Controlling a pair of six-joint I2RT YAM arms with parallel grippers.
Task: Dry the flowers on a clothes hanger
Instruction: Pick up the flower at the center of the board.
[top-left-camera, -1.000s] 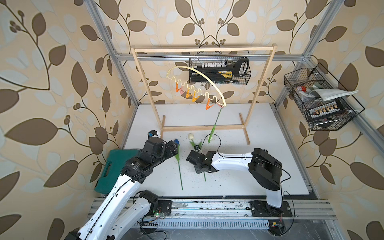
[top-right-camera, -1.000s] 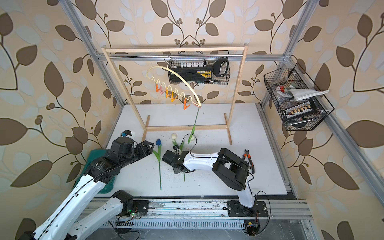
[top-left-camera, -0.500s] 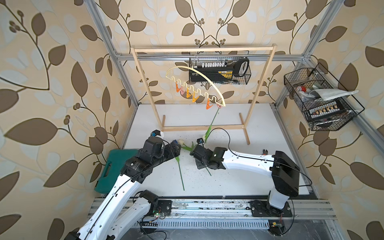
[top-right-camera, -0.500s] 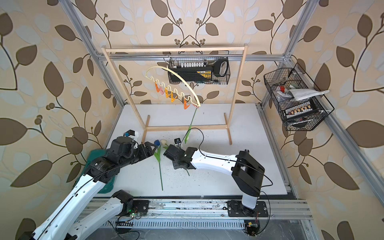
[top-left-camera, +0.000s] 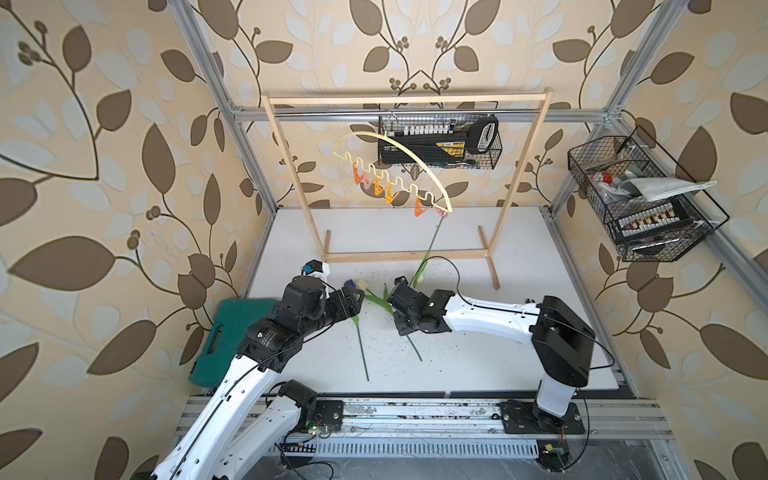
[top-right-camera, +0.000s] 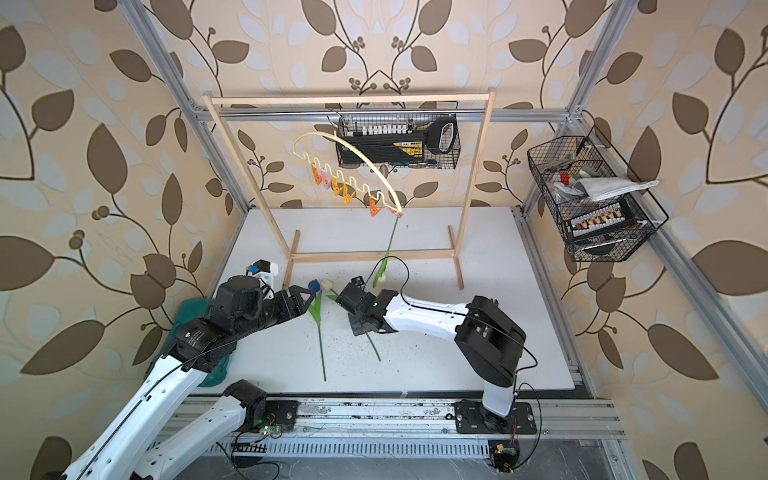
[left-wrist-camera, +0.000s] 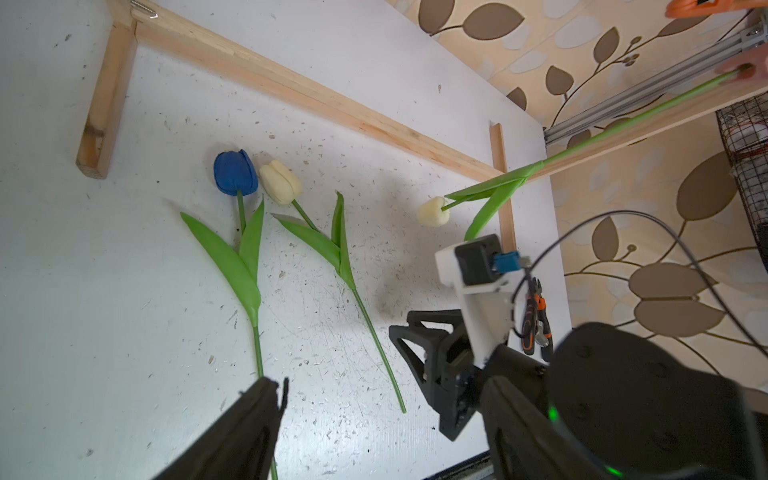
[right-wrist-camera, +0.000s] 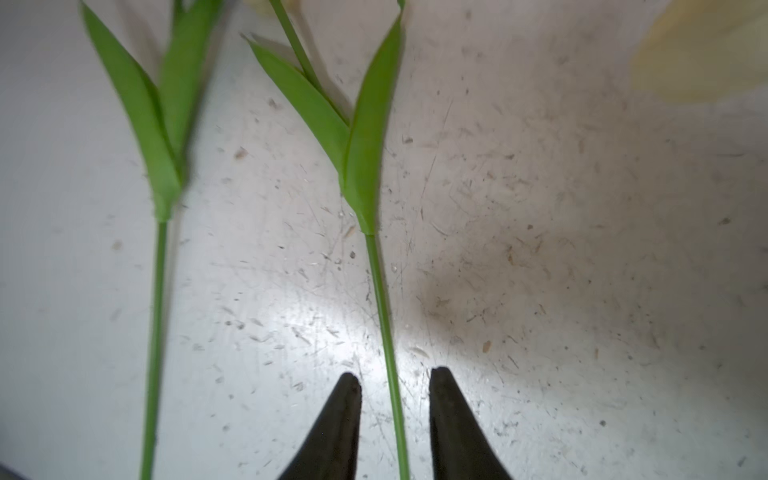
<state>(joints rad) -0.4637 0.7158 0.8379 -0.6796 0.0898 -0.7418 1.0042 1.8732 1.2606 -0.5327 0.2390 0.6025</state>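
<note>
The clothes hanger (top-left-camera: 415, 160) (top-right-camera: 365, 161), a cream arch with orange and pink clips, hangs from the wooden rack. One cream flower (top-left-camera: 432, 237) (left-wrist-camera: 433, 212) dangles head down from the end clip (top-left-camera: 441, 212). A blue tulip (left-wrist-camera: 235, 172) (top-left-camera: 350, 285) and a cream tulip (left-wrist-camera: 280, 182) (top-left-camera: 362, 284) lie side by side on the white table. My right gripper (right-wrist-camera: 395, 374) (top-left-camera: 401, 326) is open, its jaws either side of the lying cream tulip's stem (right-wrist-camera: 382, 299). My left gripper (left-wrist-camera: 384, 384) (top-left-camera: 353, 297) is open over the blue tulip's stem, holding nothing.
The wooden rack frame (top-left-camera: 407, 99) stands across the back of the table (top-left-camera: 519, 357). Wire baskets hang on the back wall (top-left-camera: 440, 141) and on the right wall (top-left-camera: 640, 199). A green case (top-left-camera: 232, 332) lies at the left edge. Pliers (left-wrist-camera: 536, 324) lie behind the right arm.
The right jaws, shut before, have parted around the stem. The lying cream tulip has slid left, up beside the blue one. The right arm's elbow has swung right. The left arm barely moved.
</note>
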